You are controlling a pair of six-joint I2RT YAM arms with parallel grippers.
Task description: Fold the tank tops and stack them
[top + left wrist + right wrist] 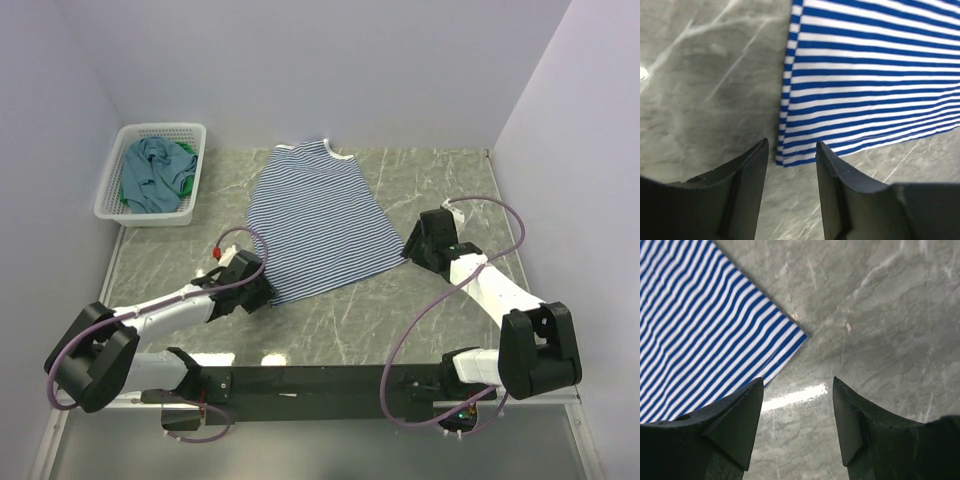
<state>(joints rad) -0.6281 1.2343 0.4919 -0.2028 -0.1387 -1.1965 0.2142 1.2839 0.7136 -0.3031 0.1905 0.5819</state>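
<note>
Our left claw (791, 152) and right claw (797, 384) both stand spread and empty, each just beside a hem corner of the striped tank top (320, 225). The top lies flat mid-surface (350, 310), hem toward the near edge. We judge it light, limp and prone to sliding, so we would pinch those hem corners.

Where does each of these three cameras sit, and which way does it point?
Top external: fixed above and behind, looking down on the table, the striped top and the basket; the left arm and right arm both show.
Left wrist: on the left arm's wrist, looking down past the open left tool at the top's hem corner.
Right wrist: on the right arm's wrist, looking down past the open right tool at the hem's other corner.
Shared: all three see the striped top and the table.
</note>
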